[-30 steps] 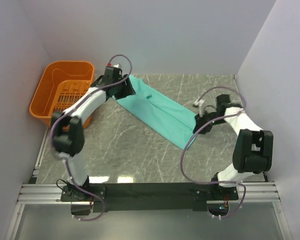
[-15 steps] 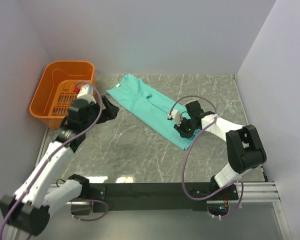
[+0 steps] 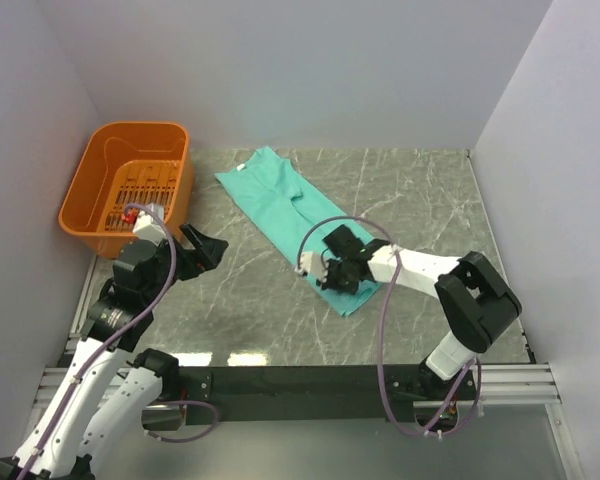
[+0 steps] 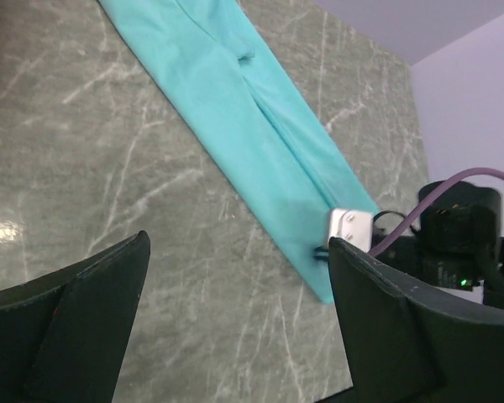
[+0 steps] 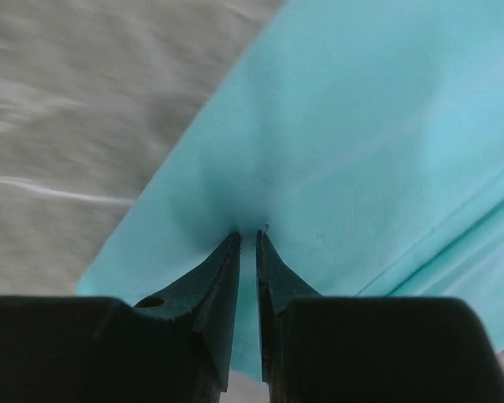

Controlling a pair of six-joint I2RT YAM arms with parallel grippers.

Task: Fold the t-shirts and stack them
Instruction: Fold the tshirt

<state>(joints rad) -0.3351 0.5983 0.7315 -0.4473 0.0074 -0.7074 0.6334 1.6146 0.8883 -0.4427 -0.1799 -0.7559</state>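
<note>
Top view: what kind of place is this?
Probably a robot lab bench: arms bolted to a metal rail, bare white walls around the table, just one shirt and a basket.

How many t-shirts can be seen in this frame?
1. The teal t-shirt lies as a long diagonal strip on the table, the right gripper at its near end. Another beneath it could be hidden.
</note>
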